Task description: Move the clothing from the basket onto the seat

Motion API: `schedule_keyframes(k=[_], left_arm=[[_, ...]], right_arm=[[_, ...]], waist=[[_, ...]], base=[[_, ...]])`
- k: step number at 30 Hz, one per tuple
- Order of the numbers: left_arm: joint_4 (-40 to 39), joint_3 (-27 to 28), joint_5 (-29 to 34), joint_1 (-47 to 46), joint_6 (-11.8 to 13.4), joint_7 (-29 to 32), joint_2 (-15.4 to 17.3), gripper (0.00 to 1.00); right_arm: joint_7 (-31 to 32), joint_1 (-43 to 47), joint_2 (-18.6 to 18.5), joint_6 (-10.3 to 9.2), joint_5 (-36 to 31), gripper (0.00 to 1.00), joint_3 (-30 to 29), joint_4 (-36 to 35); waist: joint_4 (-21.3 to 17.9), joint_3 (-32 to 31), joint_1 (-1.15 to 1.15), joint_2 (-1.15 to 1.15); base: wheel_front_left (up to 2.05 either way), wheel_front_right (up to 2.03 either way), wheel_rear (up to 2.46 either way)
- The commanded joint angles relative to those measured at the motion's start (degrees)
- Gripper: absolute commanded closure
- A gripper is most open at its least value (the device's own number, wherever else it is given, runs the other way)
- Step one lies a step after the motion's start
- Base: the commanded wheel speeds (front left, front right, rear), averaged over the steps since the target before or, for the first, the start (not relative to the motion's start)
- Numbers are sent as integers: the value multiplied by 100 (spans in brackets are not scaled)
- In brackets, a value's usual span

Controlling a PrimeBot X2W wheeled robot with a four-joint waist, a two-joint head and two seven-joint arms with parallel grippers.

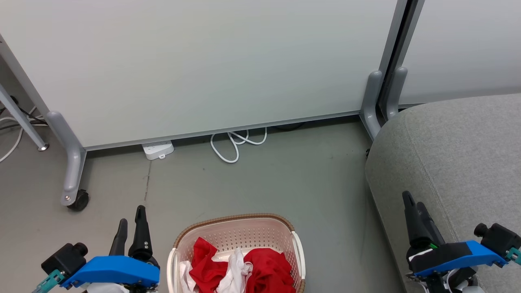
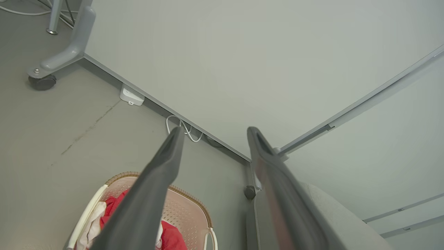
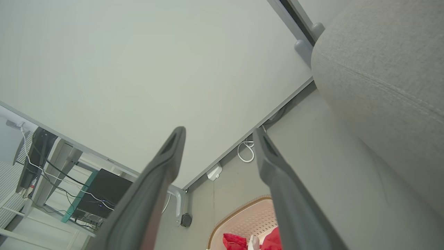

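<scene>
The basket (image 1: 240,221) is cream-white with a brown woven rim and stands on the grey floor at the bottom centre of the head view. Inside it lies the clothing (image 1: 260,270), crumpled red cloth with white parts. The seat (image 1: 460,162), a large light-grey cushion, fills the right side. My left gripper (image 1: 131,215) hangs open to the left of the basket, nothing between its fingers. My right gripper (image 1: 413,201) is open over the seat's left edge. The left wrist view shows the basket (image 2: 189,208) and clothing (image 2: 171,236) below the open left gripper (image 2: 213,131). The right wrist view shows the open right gripper (image 3: 218,131), the basket (image 3: 239,220) and the seat (image 3: 385,62).
A white partition panel on grey castor feet (image 1: 75,195) stands behind the basket. A white power strip (image 1: 158,149) and a coiled white cable (image 1: 236,142) lie at its foot. Bare floor separates the basket from the seat.
</scene>
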Motion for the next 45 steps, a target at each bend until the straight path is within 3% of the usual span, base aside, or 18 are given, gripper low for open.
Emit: schedule_keyframes(k=[1, 21, 45], left_arm=[[-57, -48, 227, -132, 16, -72, 57, 0], [4, -209, 1526, -133, 104, -397, 73, 0], [165, -330, 2714, -137, 23, -739, 21, 0]], right_arm=[[-46, -139, -37, 7, -226, 0, 32, -45], [-265, -197, -43, 10, -1514, 0, 156, 20], [-438, -274, -48, 13, -2816, 0, 265, 130]], waist=[[-1, 1, 0, 0], [29, -11, 0, 0], [26, -38, 0, 0]], base=[[0, 0, 0], [0, 0, 0], [0, 0, 0]])
